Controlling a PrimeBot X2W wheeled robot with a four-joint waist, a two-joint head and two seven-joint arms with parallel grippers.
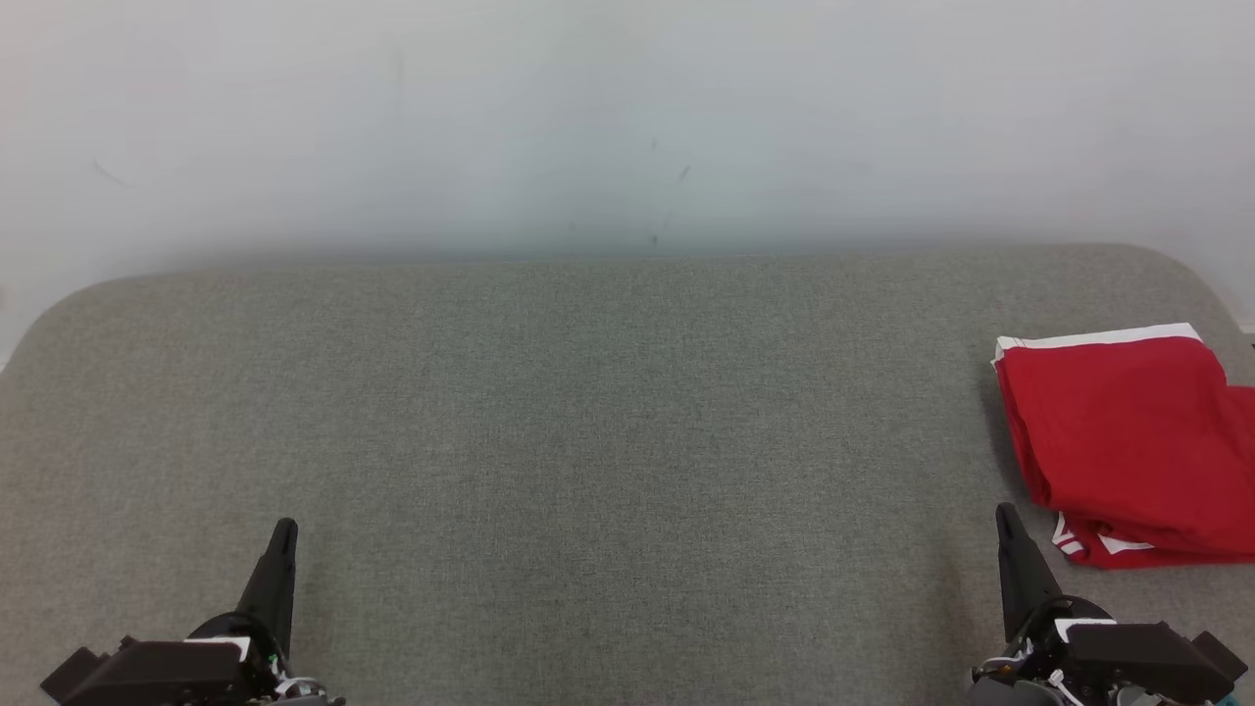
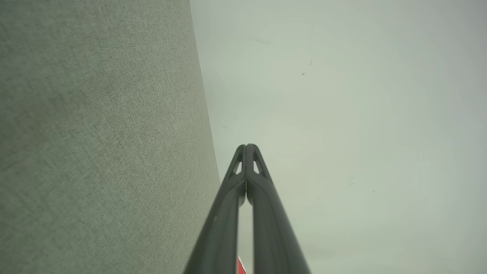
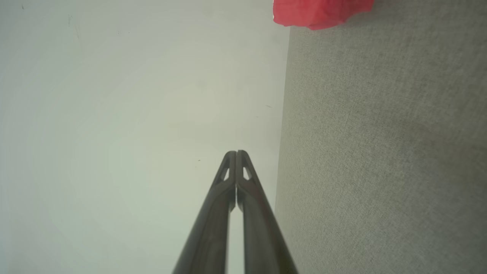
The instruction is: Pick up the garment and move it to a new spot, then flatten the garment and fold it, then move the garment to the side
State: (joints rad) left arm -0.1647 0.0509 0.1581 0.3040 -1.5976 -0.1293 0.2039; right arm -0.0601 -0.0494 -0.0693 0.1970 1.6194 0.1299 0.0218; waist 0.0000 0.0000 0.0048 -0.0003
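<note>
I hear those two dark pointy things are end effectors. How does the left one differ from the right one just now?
The left end effector stands over bare grey cushion, far from the red garment; the right end effector stands close beside the garment. In the head view the left one leans rightward, the right one leftward. Both are shut, hold nothing and point away from the robot.

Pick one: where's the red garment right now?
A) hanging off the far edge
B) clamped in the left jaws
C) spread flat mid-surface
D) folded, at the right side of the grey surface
D: in the head view the red garment lies as a folded stack at the right side of the grey surface, while the middle of that surface is bare.
</note>
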